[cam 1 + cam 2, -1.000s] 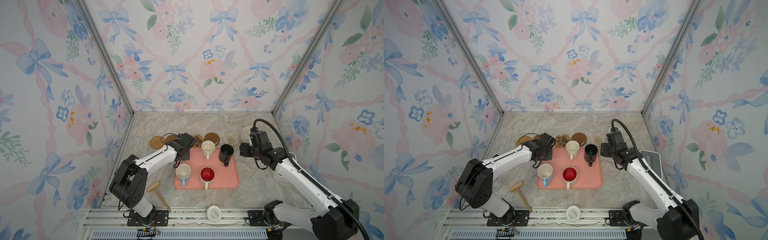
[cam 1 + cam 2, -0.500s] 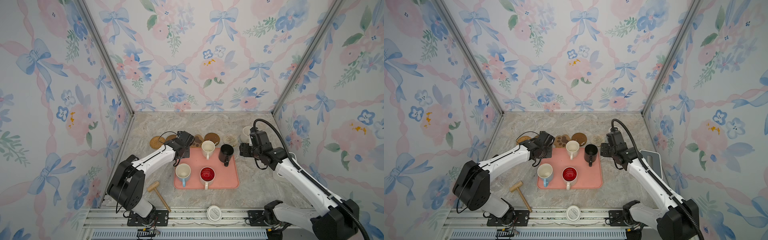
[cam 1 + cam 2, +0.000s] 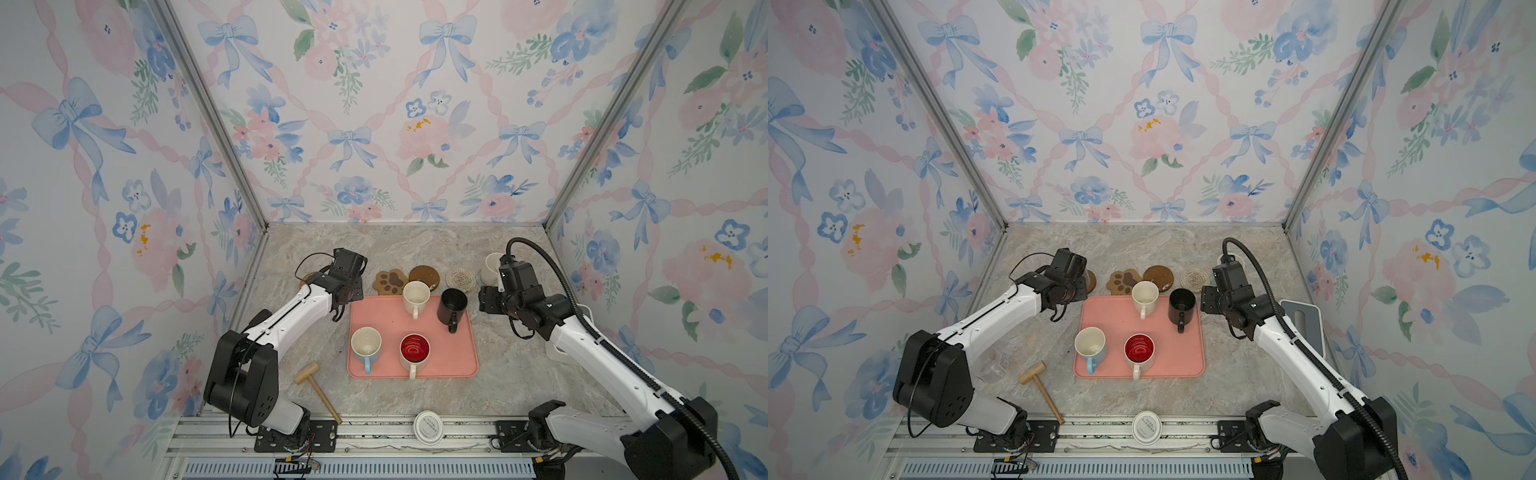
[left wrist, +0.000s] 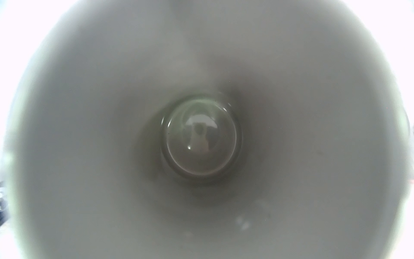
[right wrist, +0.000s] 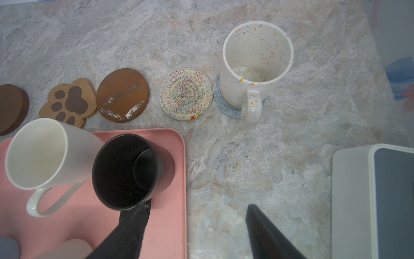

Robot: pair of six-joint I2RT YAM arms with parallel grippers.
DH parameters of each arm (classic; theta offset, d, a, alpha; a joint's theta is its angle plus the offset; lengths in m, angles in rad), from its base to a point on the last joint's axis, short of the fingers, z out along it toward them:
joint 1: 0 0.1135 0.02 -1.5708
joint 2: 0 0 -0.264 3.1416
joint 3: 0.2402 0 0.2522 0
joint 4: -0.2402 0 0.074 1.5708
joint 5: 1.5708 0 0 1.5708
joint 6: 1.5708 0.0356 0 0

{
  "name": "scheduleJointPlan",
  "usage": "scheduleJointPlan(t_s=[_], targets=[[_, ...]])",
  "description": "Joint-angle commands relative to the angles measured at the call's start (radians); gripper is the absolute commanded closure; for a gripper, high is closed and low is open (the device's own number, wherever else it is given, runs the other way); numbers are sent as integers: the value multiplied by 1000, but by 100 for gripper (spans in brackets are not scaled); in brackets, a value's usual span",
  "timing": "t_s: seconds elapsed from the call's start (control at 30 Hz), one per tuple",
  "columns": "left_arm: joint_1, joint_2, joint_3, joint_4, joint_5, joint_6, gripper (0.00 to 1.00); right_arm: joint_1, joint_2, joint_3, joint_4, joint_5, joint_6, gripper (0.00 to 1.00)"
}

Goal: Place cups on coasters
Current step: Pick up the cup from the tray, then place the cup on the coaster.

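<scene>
The table (image 3: 415, 245) holds a pink tray (image 3: 453, 353) with four cups (image 3: 415, 297) on it. The left end effector (image 3: 349, 291) is pinched nearly shut. It seems to have the grey cup (image 4: 201, 179), near the rattan coaster (image 3: 304, 279). Next it must set the cup down flat on a coaster. The right end effector (image 5: 198, 208) is wide open and empty, beside the black cup (image 5: 121, 170). The speckled cup (image 5: 257, 51) sits on the grey-blue coaster (image 5: 224, 109).

Woven cream coaster (image 5: 186, 94); smooth pink tray (image 5: 167, 224).
</scene>
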State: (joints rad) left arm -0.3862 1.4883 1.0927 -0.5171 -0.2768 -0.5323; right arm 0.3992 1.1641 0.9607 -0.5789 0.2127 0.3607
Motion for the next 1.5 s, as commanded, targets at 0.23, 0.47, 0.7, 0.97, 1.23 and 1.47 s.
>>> scheduleJointPlan(t_s=[0.23,0.47,0.7,0.97,1.23,1.47], targets=[[157,-35,32,111,46,90,100,11,51,42,-13,-12,16,27],[248,-6,9,160,98,101,100,22,81,63,-16,-12,19,27],[306,13,-15,204,116,97,100,32,107,87,-26,-10,21,28],[347,53,-38,236,122,93,100,35,114,92,-29,-7,24,28],[371,85,-61,275,137,91,100,39,125,98,-30,-7,34,28],[379,113,-71,305,152,91,100,50,134,104,-33,-5,38,28]])
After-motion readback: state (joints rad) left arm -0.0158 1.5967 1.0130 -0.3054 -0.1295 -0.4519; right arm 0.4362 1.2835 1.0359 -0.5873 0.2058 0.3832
